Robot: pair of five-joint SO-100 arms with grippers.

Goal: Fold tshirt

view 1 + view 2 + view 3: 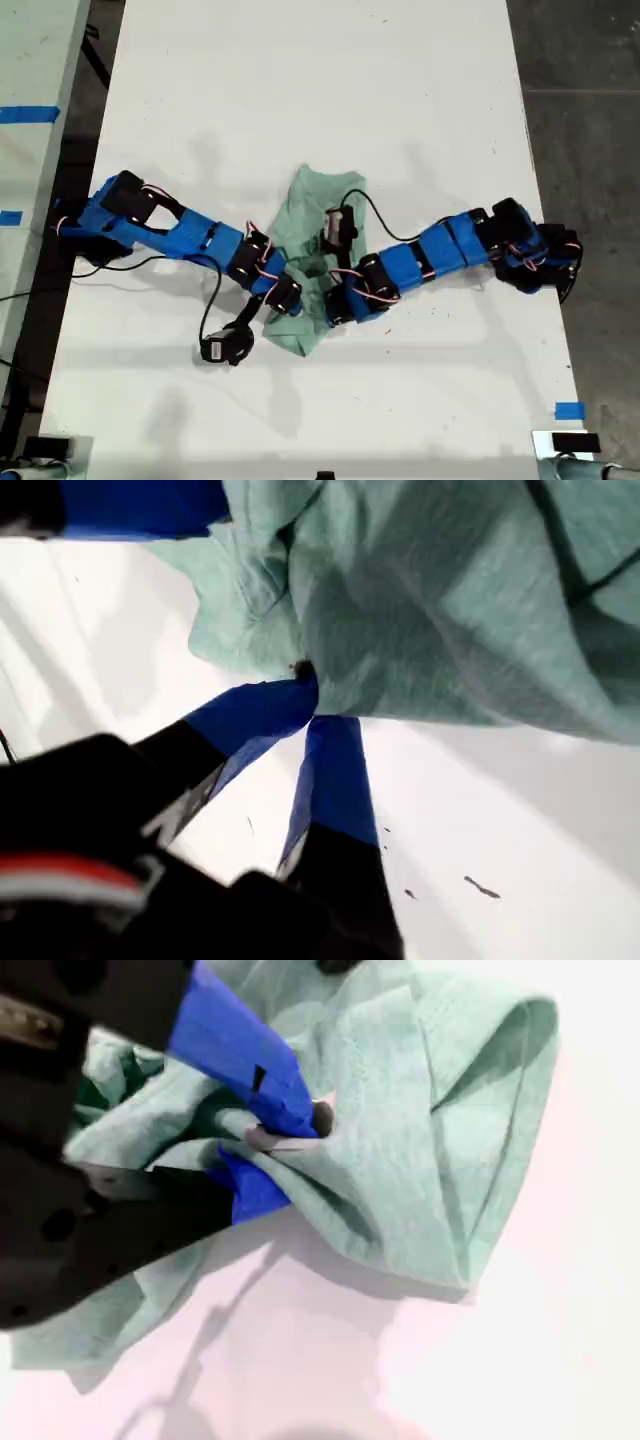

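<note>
Exterior view: the tshirt (318, 250) lies crumpled in a heap near the middle of the white counter (300, 90), with both arms converging on it, one from the exterior view's left and one from its right. Which arm is which cannot be matched with certainty from this view.

First wrist view: my first end effector (308, 695) is clenched on a bunched edge of the tshirt (440, 600), with bare counter showing beneath the cloth. Second wrist view: my second end effector (280, 1145) is clenched on a thick pinch of the tshirt (430, 1110), several layers gathered between the jaws.

Procedure, as judged: the garment appears to need spreading before any fold can be made. Keep both grips firm, draw the two held points apart evenly, and let the cloth slide flat on the counter. A multi-layer pinch may drag hidden folds along.

The exterior view gives the overall heap and arm layout; only the wrist views show jaw contact, which the arms obscure from above.
</note>
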